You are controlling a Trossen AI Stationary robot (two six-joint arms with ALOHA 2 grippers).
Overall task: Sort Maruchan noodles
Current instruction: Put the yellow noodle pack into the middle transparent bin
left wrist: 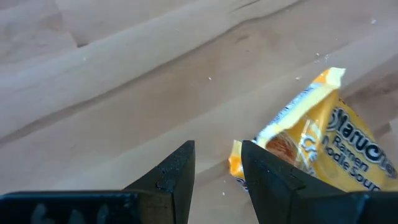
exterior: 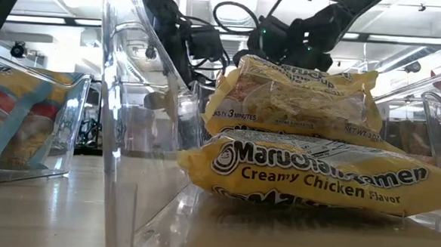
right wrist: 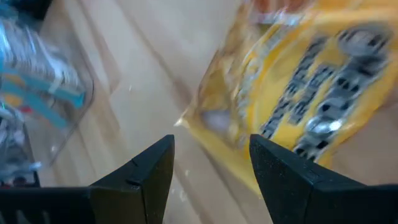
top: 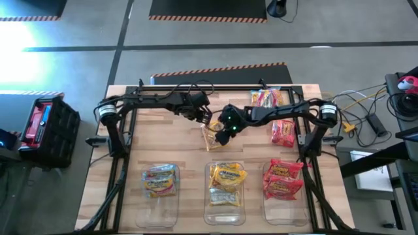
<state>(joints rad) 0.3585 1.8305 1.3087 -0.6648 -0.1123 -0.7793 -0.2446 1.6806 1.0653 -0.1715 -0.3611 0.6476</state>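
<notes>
One yellow Maruchan noodles packet (top: 211, 136) lies on the wooden table at mid-table, between my two grippers. My left gripper (top: 204, 117) hovers over its far left side. The left wrist view shows the left gripper (left wrist: 217, 149) open, bare wood in the gap and the packet (left wrist: 336, 149) beside one finger. My right gripper (top: 225, 132) comes from the right. It is open too (right wrist: 211, 143), with the packet (right wrist: 298, 81) ahead of its fingertips, not between them. My left gripper has one finger (left wrist: 267, 174) standing close beside the packet's lower corner (left wrist: 235, 163), on the finger's outer side. I cannot tell whether they touch.
Three clear bins stand along the near edge: the left (top: 145, 209) holds blue-multicoloured packets, the middle (top: 225, 214) yellow ones (exterior: 308, 173), the right (top: 284, 212) red ones. Loose packets lie at the far right (top: 266, 98) and below them (top: 283, 132).
</notes>
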